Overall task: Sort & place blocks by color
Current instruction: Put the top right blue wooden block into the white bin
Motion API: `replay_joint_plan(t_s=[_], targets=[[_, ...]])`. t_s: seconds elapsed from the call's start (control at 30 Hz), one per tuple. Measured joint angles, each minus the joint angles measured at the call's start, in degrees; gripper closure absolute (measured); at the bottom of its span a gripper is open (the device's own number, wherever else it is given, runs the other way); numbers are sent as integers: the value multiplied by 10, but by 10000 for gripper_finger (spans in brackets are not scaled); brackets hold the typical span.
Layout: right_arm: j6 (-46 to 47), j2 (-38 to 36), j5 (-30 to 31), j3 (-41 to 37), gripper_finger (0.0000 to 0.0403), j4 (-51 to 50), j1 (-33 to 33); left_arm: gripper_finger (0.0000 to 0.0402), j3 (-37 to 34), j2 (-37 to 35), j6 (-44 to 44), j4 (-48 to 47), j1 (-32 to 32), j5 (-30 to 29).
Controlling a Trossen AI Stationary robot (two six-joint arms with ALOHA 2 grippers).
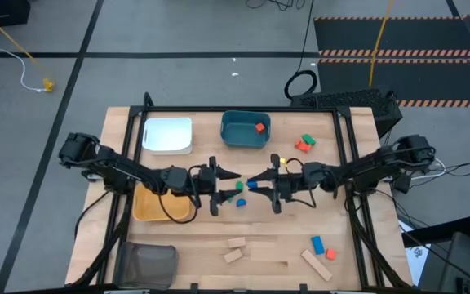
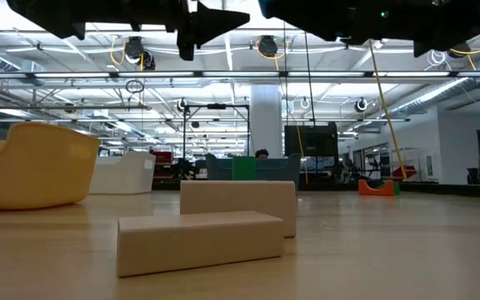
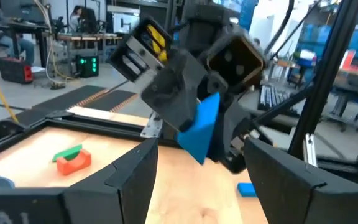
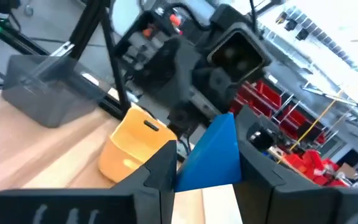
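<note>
I see the wooden surface (image 1: 210, 245) with both arms reaching in to meet over its middle. Along the far edge sit the white tray (image 1: 168, 135) and the teal tray (image 1: 245, 130), which holds one red block (image 1: 259, 127). The yellow tray (image 1: 157, 204) lies under my left arm, and the dark mesh bin (image 1: 147, 263) sits at the near left corner. Tan blocks (image 1: 235, 249) lie along the near edge. My right hand (image 4: 191, 165) is clamped on a blue block (image 4: 213, 155), held up above the surface. My left hand (image 3: 197, 168) faces it with fingers apart, gripping nothing.
</note>
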Motion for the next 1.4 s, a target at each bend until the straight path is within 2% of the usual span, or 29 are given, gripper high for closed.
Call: replay_joint_plan(t_s=[0.27, 0.37, 0.6, 0.8, 1.0, 1.4], targets=[[104, 39, -1, 49, 297, -7, 0, 160, 13, 32, 102, -2, 0, -13], [115, 47, -2, 55, 297, 5, 0, 160, 18, 42, 110, -6, 2, -15], [-74, 45, -4, 55, 294, -46, 4, 160, 29, 35, 53, -10, 8, 75], [-177, 46, -2, 54, 296, -48, 7, 160, 29, 32, 23, -13, 10, 85], [-210, 46, -1, 54, 296, -50, 7, 160, 29, 32, 12, -1, 21, 94], [-261, 47, -16, 53, 296, -16, 9, 160, 31, 31, -17, 5, 44, 156]])
